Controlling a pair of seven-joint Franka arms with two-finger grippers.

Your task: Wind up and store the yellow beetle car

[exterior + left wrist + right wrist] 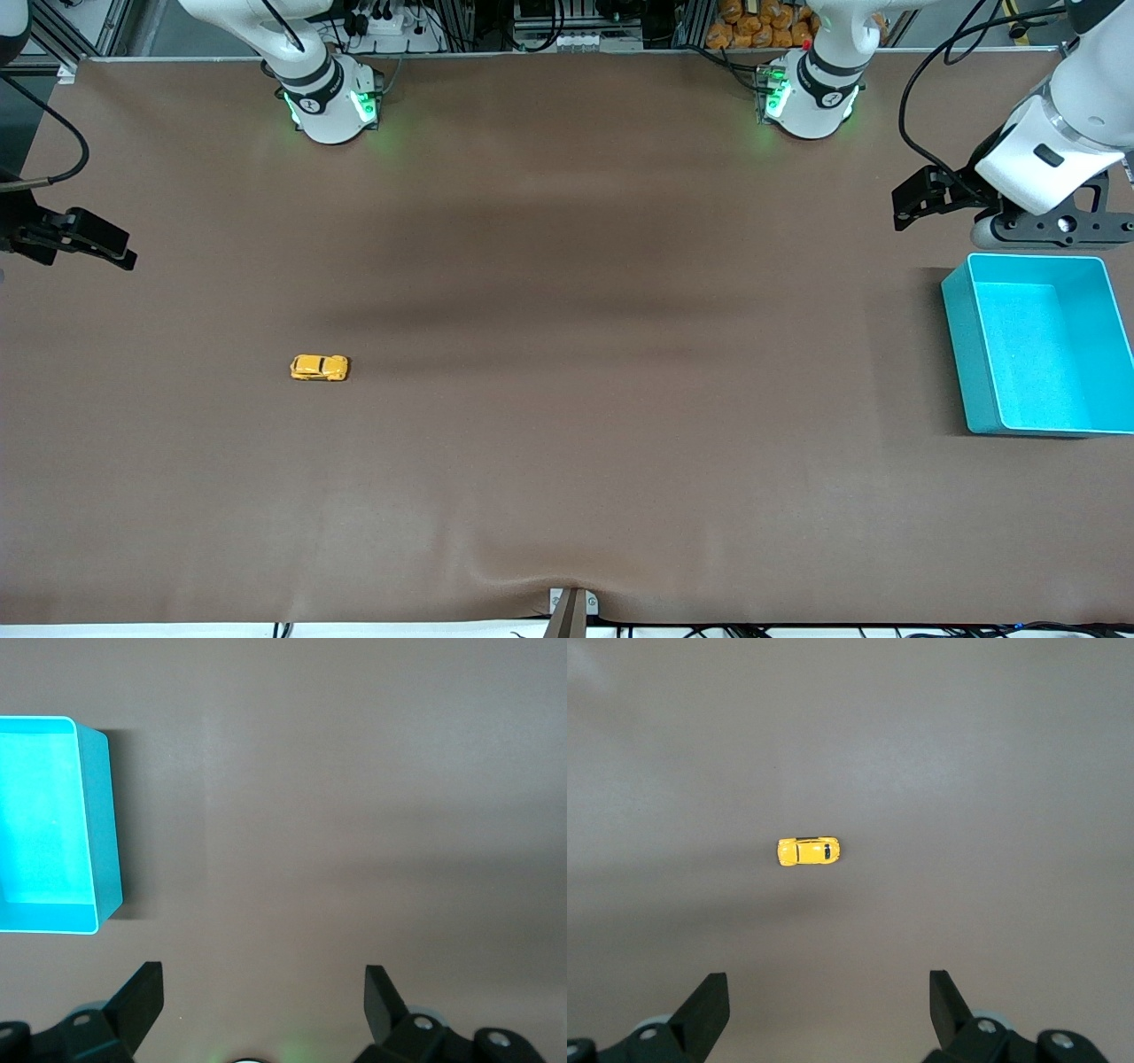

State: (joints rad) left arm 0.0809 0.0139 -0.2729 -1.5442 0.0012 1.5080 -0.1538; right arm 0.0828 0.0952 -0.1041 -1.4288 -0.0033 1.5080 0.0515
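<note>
Front view. Item: yellow beetle car [319, 367], a tiny orange-yellow toy with a rounded body, dark windows and small wheels. It sits upright on its wheels on the brown tabletop [567, 443], toward the right arm's end and well in from every edge. Teal rectangular plastic bin [974, 354]: empty, at the left arm's end of the tabletop, well apart from the car. Right gripper [89, 241]: raised over the right arm's end edge, fingers wide apart, nothing held. Left gripper [930, 199]: raised just beside the bin, empty; this arm waits.

Left wrist view. Left gripper's fingers [142, 997] spread wide, holding nothing; one end of the bin shows, bare inside.

Right wrist view. Right gripper's fingers [707, 1001] spread wide, empty; the car lies on bare tabletop between and ahead of them, untouched.

Status, as judged: nothing done yet. Grasping, winding and placing the car in the bin all remain.
</note>
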